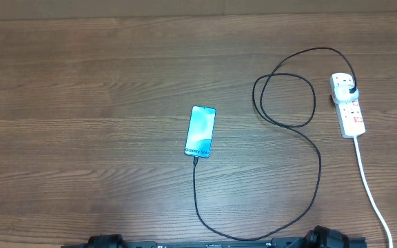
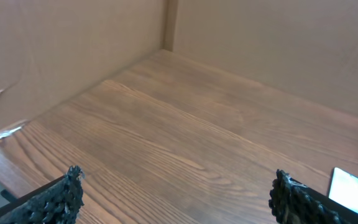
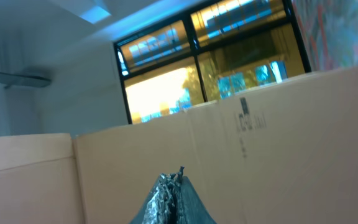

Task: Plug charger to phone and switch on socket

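- Left gripper (image 2: 178, 180) is spread wide: its dark fingers (image 2: 58, 200) sit at the lower left and lower right corners of the left wrist view, with only bare table (image 2: 185, 124) between them. It holds nothing.
- Right gripper (image 3: 176, 198) has its jaws pressed together into one point at the bottom centre of the right wrist view. Nothing shows between them. It points up at a cardboard wall (image 3: 291, 137) and a window (image 3: 166, 87), away from the work.
- Neither gripper appears in the overhead view, which shows only the dark arm bases (image 1: 102, 242) at the bottom edge.
- Overhead, the phone (image 1: 200, 131) lies flat at centre frame, screen up and light blue.
- The charger (image 1: 318, 172) runs from the phone's lower end down to the bottom edge, then up the right side and through a loop at upper right.
- Its connector tip (image 1: 195, 158) meets the phone's lower edge, so I judge the plugging-in done. The view is too small to confirm it is fully seated.
- The plug (image 1: 351, 85) sits in a middle outlet of the socket (image 1: 351, 116) at far right. The socket's white cord (image 1: 371, 186) trails off to the lower right.
- The reddish switches (image 1: 353, 109) are too small to tell on from off, so switching on the socket is the one step I cannot confirm.
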Controlling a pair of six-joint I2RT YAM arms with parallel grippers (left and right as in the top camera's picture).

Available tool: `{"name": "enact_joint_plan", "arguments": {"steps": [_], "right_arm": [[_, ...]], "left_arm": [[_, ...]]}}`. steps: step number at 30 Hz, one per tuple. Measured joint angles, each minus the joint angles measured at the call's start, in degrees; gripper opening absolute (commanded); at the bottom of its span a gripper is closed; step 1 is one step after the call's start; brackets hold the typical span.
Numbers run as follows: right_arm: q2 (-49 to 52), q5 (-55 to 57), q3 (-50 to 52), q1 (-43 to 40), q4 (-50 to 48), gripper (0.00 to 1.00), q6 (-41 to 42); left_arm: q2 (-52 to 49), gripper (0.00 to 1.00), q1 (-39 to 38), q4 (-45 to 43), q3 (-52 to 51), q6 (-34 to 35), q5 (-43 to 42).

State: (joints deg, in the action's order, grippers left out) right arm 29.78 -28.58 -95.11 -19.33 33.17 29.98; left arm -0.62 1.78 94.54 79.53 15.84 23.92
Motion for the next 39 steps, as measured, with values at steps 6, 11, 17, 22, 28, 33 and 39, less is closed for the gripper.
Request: {"name": "enact_joint_plan", "arguments": {"steps": [6,11,17,22,28,33,39], "right_arm": [[-1.4,-3.2,0.5,0.0,-4.1,0.04,0.0],[-1.4,-7.6,0.7,0.4,-7.5,0.04,0.1],[-1.7,-9.6,0.7,7.5,-7.5,0.04,0.0],[-5.5,-9.8,1.2,11.5,-7.0,0.04,-1.6],[-13.9,-10.2,2.1,13.9,-7.9,0.04,-4.0],[-20.5,-8.7,4.0,15.3,-8.2,0.04,-6.3],[-28.0,-4.2,9.0,16.5,-8.9,0.04,-7.5]], "left_arm": [[0.0,1.0,0.1,0.2,0.0,0.0,0.5],[0.0,1.0,-1.9,0.2,0.0,0.0,0.8],[0.0,1.0,-8.1,0.3,0.0,0.0,0.8],[0.0,1.0,-9.1,1.2,0.0,0.0,1.0],[0.0,1.0,-5.8,1.2,0.0,0.0,1.0],[0.0,1.0,-4.0,1.3,0.0,0.0,1.0],[0.0,1.0,-4.0,1.3,0.0,0.0,1.0]]}}
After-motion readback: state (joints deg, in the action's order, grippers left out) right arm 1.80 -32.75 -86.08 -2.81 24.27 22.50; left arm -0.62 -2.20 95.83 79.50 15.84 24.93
